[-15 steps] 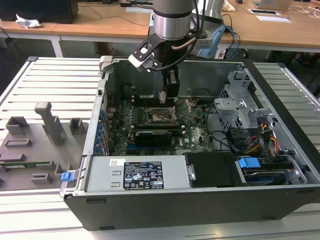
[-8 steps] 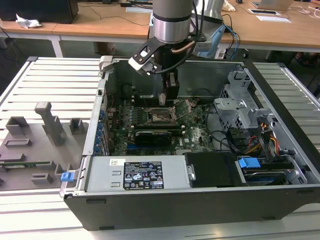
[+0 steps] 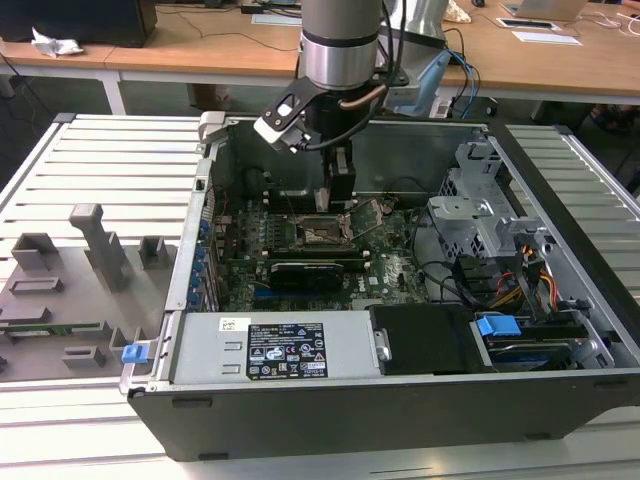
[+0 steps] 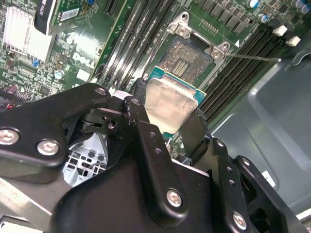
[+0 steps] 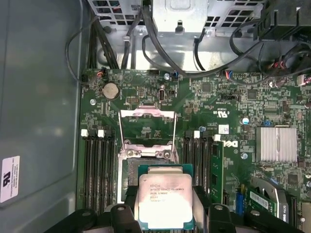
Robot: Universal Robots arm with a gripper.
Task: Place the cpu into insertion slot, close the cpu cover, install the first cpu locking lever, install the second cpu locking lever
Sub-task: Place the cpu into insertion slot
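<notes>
Pincer (image 4: 168, 112) clamps cpu (image 5: 165, 201) (by edges) near insertion slot (image 4: 187, 56).

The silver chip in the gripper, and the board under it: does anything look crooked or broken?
Nothing stands out. The cpu sits square in the gripper, held over the empty insertion slot, not in it. The cpu cover stands flipped open beside the slot. No damage shows.
</notes>
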